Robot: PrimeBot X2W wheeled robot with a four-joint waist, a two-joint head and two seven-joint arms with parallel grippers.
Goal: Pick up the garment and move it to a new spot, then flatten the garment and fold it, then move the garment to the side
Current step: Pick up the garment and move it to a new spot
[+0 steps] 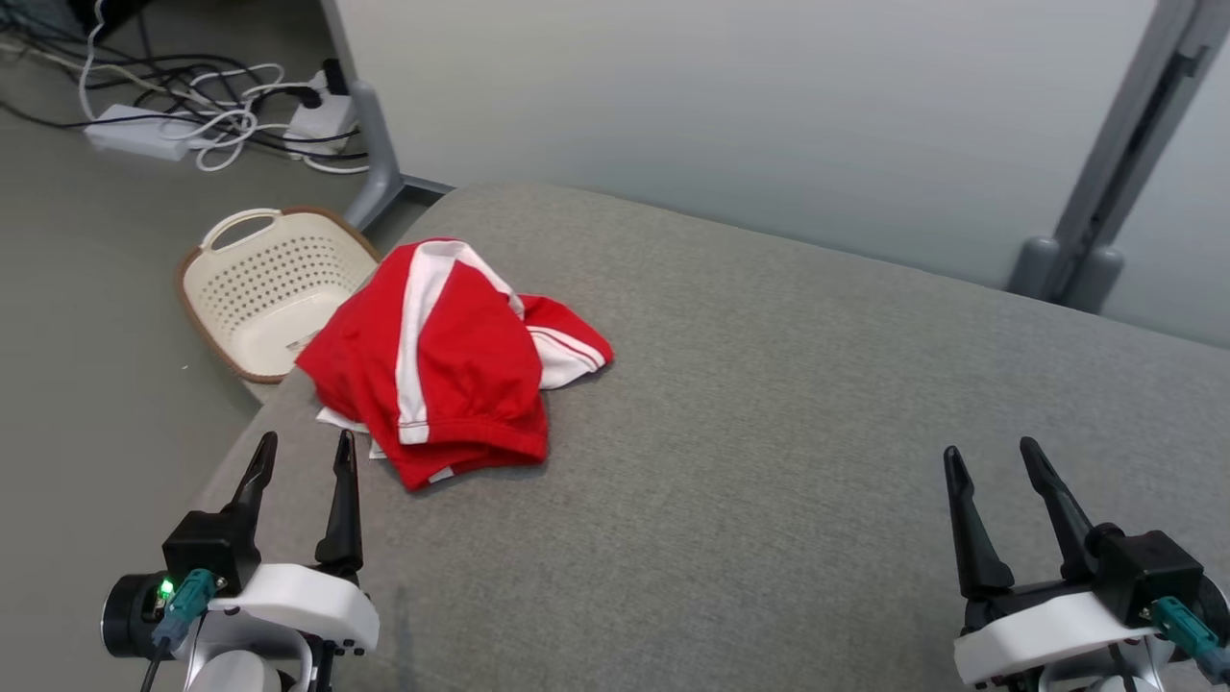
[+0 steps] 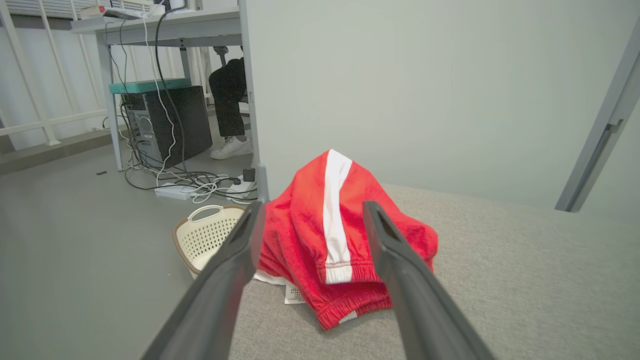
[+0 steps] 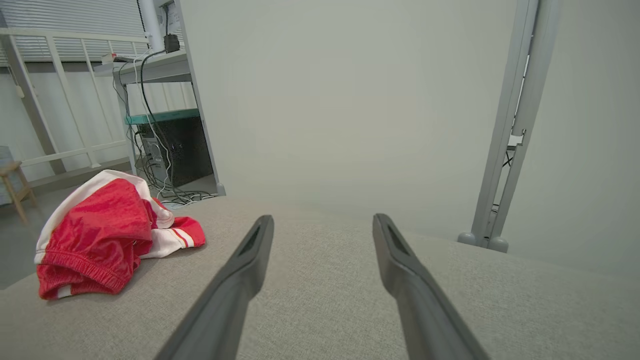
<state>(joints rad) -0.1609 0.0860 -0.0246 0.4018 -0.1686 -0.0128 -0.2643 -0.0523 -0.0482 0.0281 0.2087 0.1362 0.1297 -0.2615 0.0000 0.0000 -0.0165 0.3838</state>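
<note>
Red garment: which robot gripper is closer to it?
Left. The left gripper sits close beside the red garment; the right gripper is far across the grey surface.

1. A pale partition wall (image 1: 730,115) is seen behind a grey fabric-covered surface (image 1: 769,461).
2. Cables and power strips (image 1: 221,115) are strewn on the grey floor (image 1: 86,288).
3. A black computer tower (image 2: 170,125) is kept under a desk (image 2: 165,27).

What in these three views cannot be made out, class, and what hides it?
Head view: the garment is crumpled, so its own folds hide its full shape.
Head view: the basket has its near side cut off by the garment and the grey surface.
Left wrist view: the white tag has print too small to read.
</note>
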